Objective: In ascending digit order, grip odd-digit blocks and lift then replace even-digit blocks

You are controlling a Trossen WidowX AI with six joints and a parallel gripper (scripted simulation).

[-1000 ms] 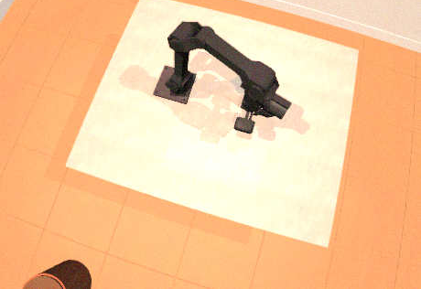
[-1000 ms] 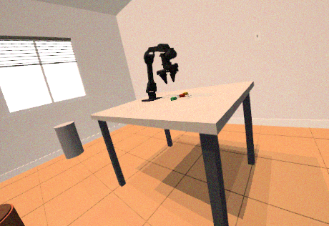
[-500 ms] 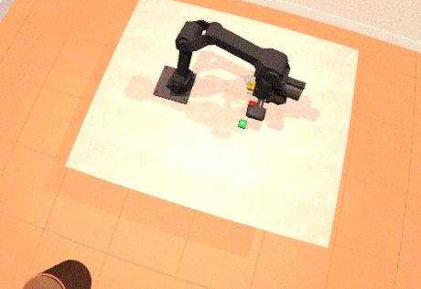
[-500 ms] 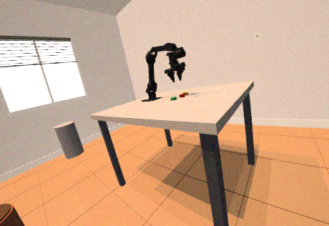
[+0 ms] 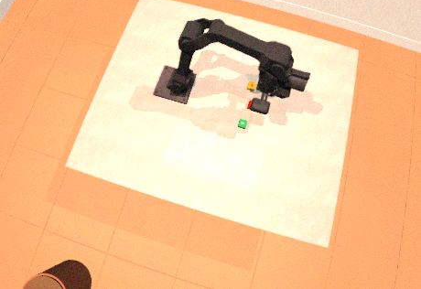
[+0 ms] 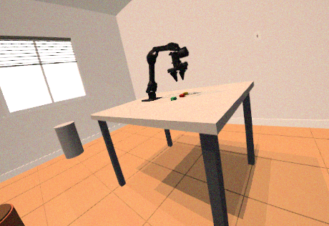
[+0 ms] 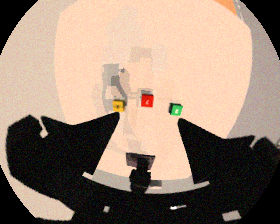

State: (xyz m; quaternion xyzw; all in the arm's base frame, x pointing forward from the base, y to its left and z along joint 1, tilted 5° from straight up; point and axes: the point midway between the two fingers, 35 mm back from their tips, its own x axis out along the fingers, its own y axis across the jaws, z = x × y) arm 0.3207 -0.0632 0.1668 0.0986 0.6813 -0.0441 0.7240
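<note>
A yellow block (image 5: 252,86) (image 6: 185,93) (image 7: 118,105), a red block (image 5: 250,104) (image 6: 182,96) (image 7: 147,100) and a green block (image 5: 242,123) (image 6: 173,99) (image 7: 176,110) stand in a row on the table (image 5: 192,174) (image 6: 186,112). In the wrist view yellow is left, red in the middle, green right. Each top bears a small mark, too blurred to read surely. My gripper (image 6: 179,80) (image 7: 149,118) is open and empty, fingers pointing down, high above the blocks. In the top view one of the gripper's fingers partly hides the red block.
The arm's base plate (image 5: 160,92) (image 7: 147,161) is fixed on the table, left of the blocks in the top view. The three blocks stand apart with gaps between them. A grey cylinder (image 6: 69,141) and a dark round object (image 5: 70,276) are away from the table.
</note>
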